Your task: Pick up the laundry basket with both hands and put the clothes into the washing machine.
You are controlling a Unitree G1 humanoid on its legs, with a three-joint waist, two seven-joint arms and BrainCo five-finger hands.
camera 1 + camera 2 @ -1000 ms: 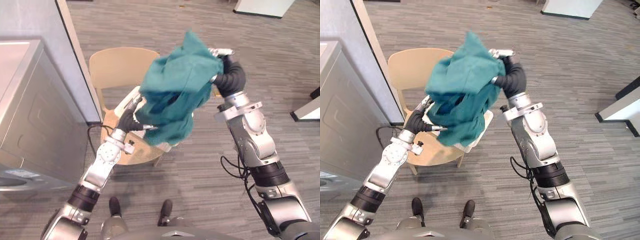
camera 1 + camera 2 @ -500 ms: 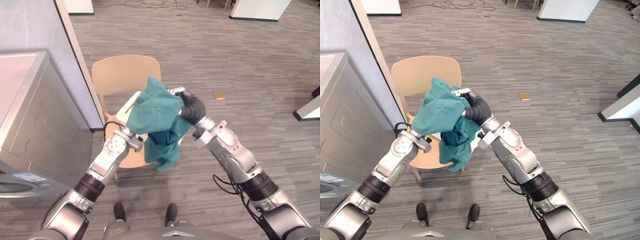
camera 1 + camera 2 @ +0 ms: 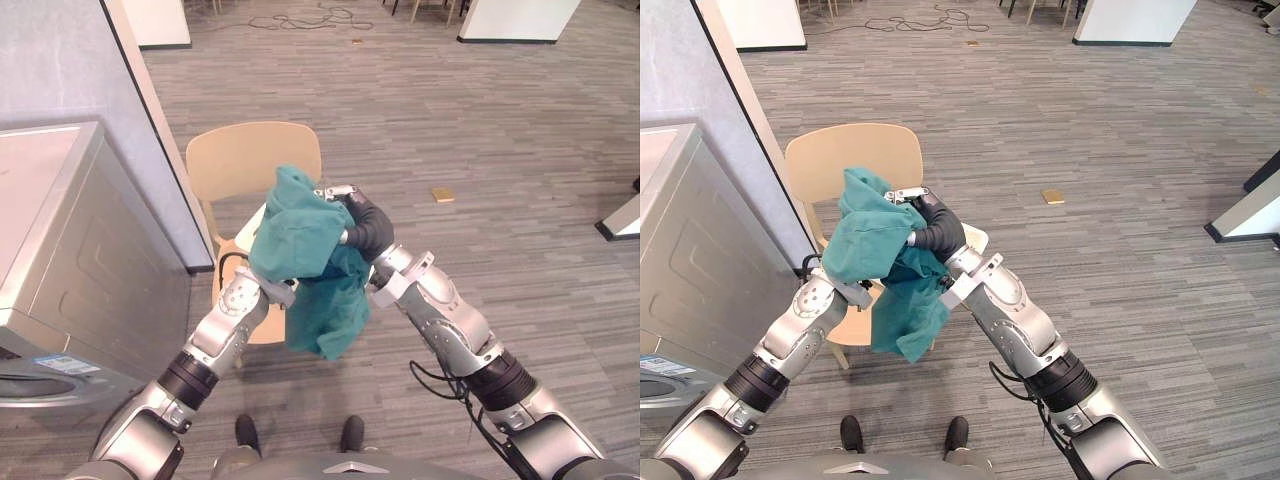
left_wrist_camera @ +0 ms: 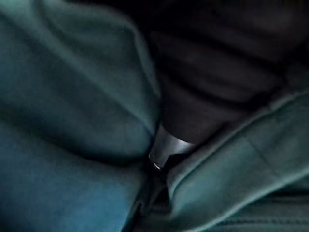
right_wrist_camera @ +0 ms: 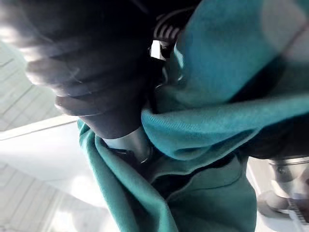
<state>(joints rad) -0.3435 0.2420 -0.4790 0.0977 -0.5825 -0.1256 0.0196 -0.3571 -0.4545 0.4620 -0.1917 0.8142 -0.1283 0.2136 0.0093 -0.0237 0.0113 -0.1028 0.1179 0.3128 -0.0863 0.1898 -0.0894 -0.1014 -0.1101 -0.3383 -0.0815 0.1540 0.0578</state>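
I see a teal garment [image 3: 300, 240] held up in the air between both arms, bunched at the top with a loose end hanging down in front of the seat of a pale wooden chair [image 3: 250, 160].

The right hand [image 3: 930, 228] is at the top of the bundle. Its fingers [image 3: 902, 195] are curled over the cloth and grip it. In the right wrist view, folds of teal wrap closely round that hand.

The left hand [image 4: 170, 144] is buried under the garment from the other side. I cannot tell how its fingers stand.

On the chair seat, just behind the cloth, a white edge shows. It looks like the laundry basket [image 3: 977, 238], though most of it is covered.

A grey washing machine [image 3: 60, 250] stands to the left of the chair, near it but apart from the garment.

A small tan object [image 3: 442, 195] lies on the grey floor [image 3: 500, 120], well away to the right.
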